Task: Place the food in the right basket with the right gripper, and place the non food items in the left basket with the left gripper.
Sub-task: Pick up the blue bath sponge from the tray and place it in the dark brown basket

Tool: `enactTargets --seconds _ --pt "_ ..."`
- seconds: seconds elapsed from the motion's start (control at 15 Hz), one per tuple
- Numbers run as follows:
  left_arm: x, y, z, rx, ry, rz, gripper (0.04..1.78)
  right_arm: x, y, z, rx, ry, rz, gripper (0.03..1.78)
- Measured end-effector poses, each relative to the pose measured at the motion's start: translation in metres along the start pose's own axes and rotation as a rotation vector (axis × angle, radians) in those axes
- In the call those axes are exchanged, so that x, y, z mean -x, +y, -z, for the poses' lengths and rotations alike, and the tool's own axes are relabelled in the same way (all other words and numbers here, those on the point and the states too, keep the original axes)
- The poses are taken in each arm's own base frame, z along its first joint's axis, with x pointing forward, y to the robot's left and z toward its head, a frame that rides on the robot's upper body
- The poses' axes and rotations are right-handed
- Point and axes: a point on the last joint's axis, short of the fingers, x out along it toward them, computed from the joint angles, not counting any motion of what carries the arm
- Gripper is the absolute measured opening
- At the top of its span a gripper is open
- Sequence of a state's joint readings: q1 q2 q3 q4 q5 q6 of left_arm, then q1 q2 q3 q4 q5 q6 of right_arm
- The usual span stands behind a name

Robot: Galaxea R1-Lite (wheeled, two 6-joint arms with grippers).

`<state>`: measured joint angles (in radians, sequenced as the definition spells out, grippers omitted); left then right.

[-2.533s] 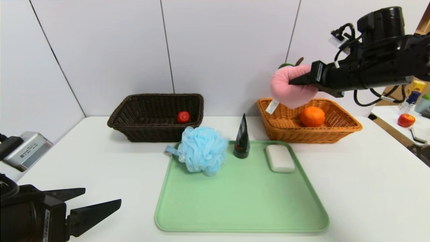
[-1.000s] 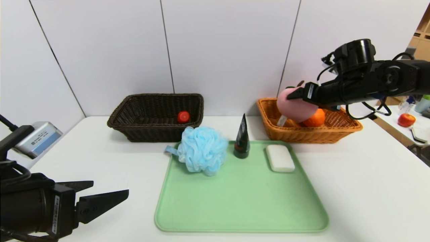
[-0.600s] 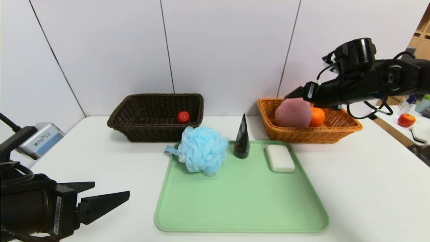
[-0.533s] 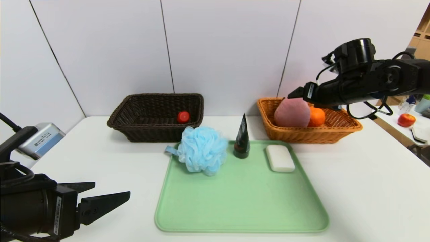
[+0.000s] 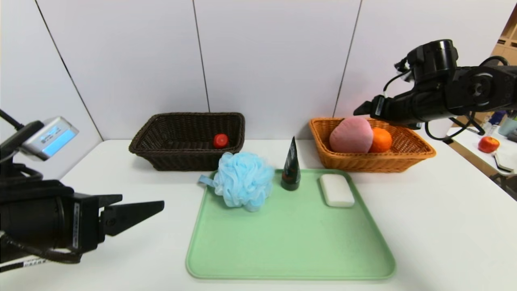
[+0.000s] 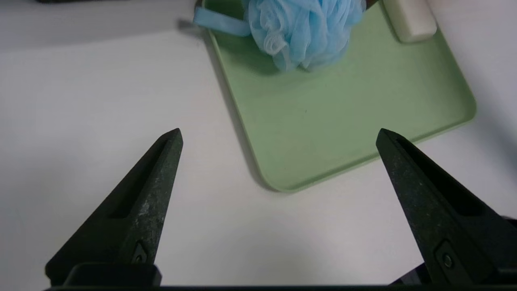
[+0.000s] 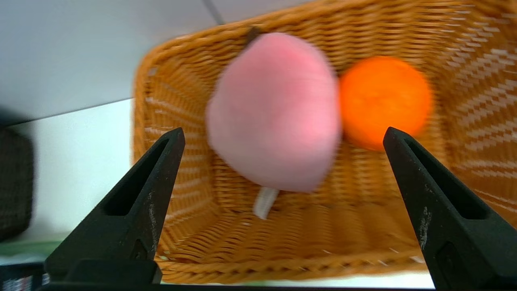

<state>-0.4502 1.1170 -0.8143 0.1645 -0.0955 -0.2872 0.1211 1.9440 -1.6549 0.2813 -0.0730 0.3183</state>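
Two grippers were in view, and both stood with jaws spread wide and nothing between them. The right gripper [image 7: 282, 135] hung above the light orange wicker basket [image 5: 416, 150], its pointed jaws apart from the contents below. The left gripper [image 6: 278, 135] was well above the white table [image 5: 444, 226] at the near left, jaws parted to either side of bare tabletop, pointing toward the near left corner of the green tray [image 5: 291, 242] and touching nothing.

In the light orange wicker basket lay the pink plush peach [image 5: 350, 135], with the orange fruit [image 5: 381, 140] touching it on the right side. In the right wrist view a white tag [image 7: 264, 202] showed beneath the peach, resting on the basket floor.

The dark brown wicker basket [image 5: 161, 155] stood at the far left of the table, well apart from the orange one, and held the small red lumpy ball [image 5: 220, 140] near its right end.

On the far part of the green tray were three items: the light-blue bath puff [image 5: 243, 180] at the left, overhanging the tray's edge, with its blue loop lying on the table; the dark tapered tube [image 5: 291, 169] standing upright just beside it; and the white soap bar [image 5: 336, 190] lying flat to the right, apart from the tube.
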Motion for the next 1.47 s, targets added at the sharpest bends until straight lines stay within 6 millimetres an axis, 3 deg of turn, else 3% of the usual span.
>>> enactTargets --seconds 0.4,0.73,1.0,1.27,1.47 --pt "-0.057 -0.015 -0.053 0.045 0.038 -0.046 1.69 0.076 -0.014 0.019 0.051 0.223 0.166 1.69" --pt "-0.107 -0.052 -0.079 0.093 0.141 -0.161 1.69 0.115 -0.023 0.039 0.052 0.232 0.162 1.69" --pt "-0.141 -0.078 -0.066 0.058 0.271 -0.255 1.69 0.131 -0.018 0.05 0.075 0.132 0.074 1.69" --pt "-0.169 -0.083 -0.053 0.024 0.3 -0.319 1.69 0.148 -0.022 0.073 0.164 0.122 0.022 1.69" --pt "-0.18 -0.087 -0.057 0.059 0.263 -0.298 1.69 0.157 -0.025 0.081 0.172 0.128 0.003 1.69"
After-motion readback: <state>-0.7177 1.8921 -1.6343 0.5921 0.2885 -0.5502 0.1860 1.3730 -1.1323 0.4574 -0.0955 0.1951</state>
